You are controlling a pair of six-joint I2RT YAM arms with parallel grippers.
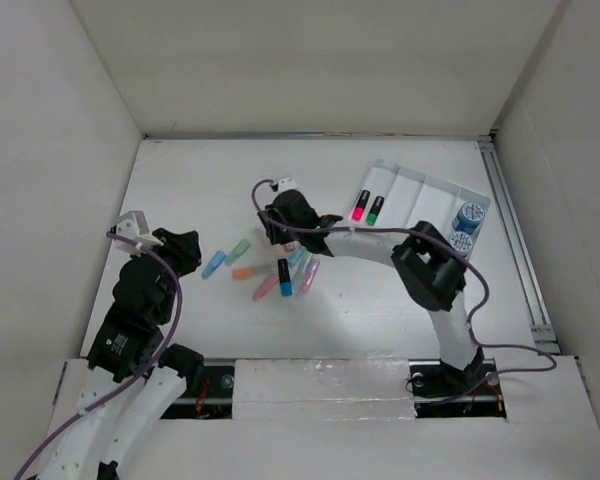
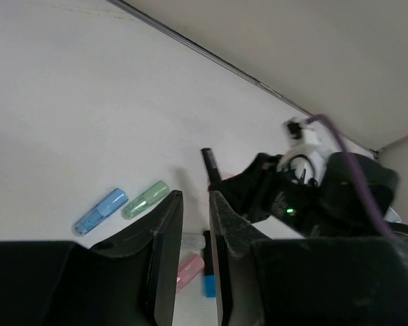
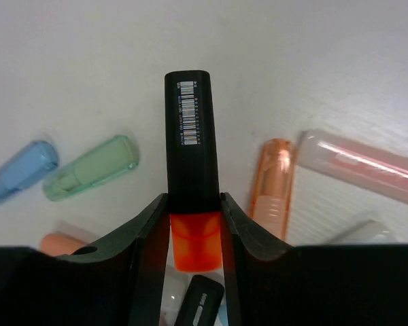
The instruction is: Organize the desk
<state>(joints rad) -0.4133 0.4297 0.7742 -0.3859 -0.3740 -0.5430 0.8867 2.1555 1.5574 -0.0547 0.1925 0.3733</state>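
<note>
Top view: white bench [image 1: 200, 190] spans walled floor. Right claw [image 1: 286, 240] over loose highlighters [image 1: 265, 288] mid-bench. Left claw [image 1: 187, 252] near-left.
Left wrist: claw narrow, empty.
Right wrist: claw grips orange highlighter [image 3: 192, 129].

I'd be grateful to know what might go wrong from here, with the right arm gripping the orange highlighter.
1. The right gripper clamps the orange highlighter only at its orange end. The long black barrel sticks out and may pivot or slip.
2. An orange pen lies close beside one finger, so moving off might knock it.
3. The tray already holds a pink highlighter and a green highlighter, and a careless set-down may bump them.
</note>
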